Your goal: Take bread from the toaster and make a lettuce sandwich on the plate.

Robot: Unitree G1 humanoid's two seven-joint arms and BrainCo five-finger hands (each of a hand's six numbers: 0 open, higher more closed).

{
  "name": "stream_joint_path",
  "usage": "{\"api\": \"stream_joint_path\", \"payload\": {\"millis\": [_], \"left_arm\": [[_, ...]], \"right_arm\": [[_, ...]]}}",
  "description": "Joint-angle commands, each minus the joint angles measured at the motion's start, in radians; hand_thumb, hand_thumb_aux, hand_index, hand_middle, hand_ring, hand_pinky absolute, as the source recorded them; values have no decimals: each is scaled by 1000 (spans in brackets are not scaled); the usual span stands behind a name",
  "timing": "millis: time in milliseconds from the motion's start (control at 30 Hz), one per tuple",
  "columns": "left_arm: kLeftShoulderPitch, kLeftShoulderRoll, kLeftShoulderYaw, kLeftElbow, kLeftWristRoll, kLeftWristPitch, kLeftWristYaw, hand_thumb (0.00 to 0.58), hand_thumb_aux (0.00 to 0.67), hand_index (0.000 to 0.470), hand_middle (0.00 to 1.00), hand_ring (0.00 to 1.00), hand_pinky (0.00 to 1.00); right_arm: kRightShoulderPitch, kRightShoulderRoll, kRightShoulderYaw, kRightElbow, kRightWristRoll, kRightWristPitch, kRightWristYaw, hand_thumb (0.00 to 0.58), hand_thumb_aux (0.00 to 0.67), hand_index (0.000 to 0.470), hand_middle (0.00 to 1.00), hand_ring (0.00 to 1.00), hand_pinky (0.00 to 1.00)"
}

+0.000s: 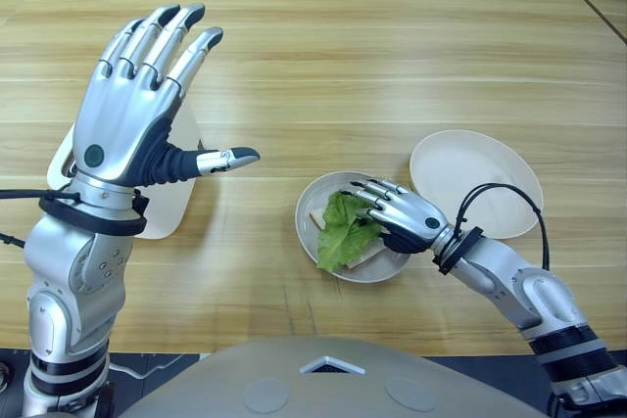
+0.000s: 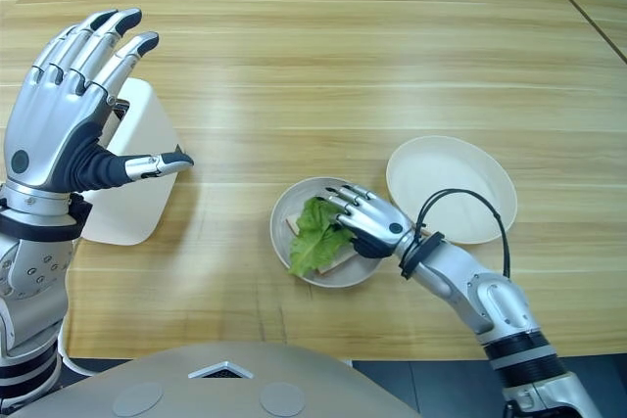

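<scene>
At left, the silver left hand [image 1: 132,110], spread wide and empty, stands before the white toaster [image 2: 137,198]. Lower centre, a green lettuce leaf [image 1: 343,232] covers a tan bread slice [image 1: 370,258] on the round pale plate [image 1: 305,217] under the silver right hand [image 1: 404,214], grip unclear; a top slice seems still due.

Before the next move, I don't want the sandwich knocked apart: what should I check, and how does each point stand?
1. Bread slice on the plate: ok, it lies under the lettuce.
2. Lettuce on the slice: ok, though it overhangs toward the plate's near rim.
3. Right hand clear of the lettuce: not ok, it rests on the leaf.
4. Left hand free: ok, open, raised above the toaster.
5. Another slice in the toaster: cannot tell, its top is mostly hidden behind the left hand.
</scene>
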Motion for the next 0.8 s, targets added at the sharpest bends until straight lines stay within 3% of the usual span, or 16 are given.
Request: {"api": "stream_joint_path", "payload": {"millis": [33, 67, 100, 133, 167, 200, 433, 633, 800], "left_arm": [[15, -6, 27, -10, -6, -8, -16, 0, 0, 0, 0, 0, 0], [17, -8, 28, -10, -5, -12, -16, 0, 0, 0, 0, 0, 0], [17, -10, 28, -9, -3, -15, -17, 0, 0, 0, 0, 0, 0], [18, -13, 28, -7, -1, -17, -18, 0, 0, 0, 0, 0, 0], [19, -15, 28, -6, 0, -19, -18, 0, 0, 0, 0, 0, 0], [20, -17, 29, -4, 2, -21, -18, 0, 0, 0, 0, 0, 0], [39, -28, 51, -16, 0, -31, -33, 0, 0, 0, 0, 0, 0], [47, -45, 76, -10, -16, -34, -26, 0, 0, 0, 0, 0, 0], [45, -69, 56, -1, 2, -41, -18, 0, 0, 0, 0, 0, 0]], "right_arm": [[-20, -49, -38, -32, -17, 16, 38, 580, 670, 470, 0, 0, 0], [-26, -52, -45, -41, -11, 18, 43, 579, 646, 453, 0, 0, 0], [-31, -54, -47, -47, -5, 19, 52, 472, 381, 267, 0, 0, 0], [-35, -57, -45, -46, 1, 17, 62, 429, 328, 230, 0, 0, 0], [-36, -60, -42, -43, 10, 14, 74, 144, 89, 63, 0, 0, 0], [-34, -62, -40, -42, 14, 13, 85, 0, 0, 0, 0, 0, 0], [-5, -160, -88, -56, 71, -1, 197, 0, 0, 0, 0, 0, 0], [111, -259, -294, -128, 317, -10, 322, 0, 0, 0, 0, 0, 0], [151, -276, -282, -120, 394, -54, 404, 0, 0, 0, 0, 0, 0]]}}
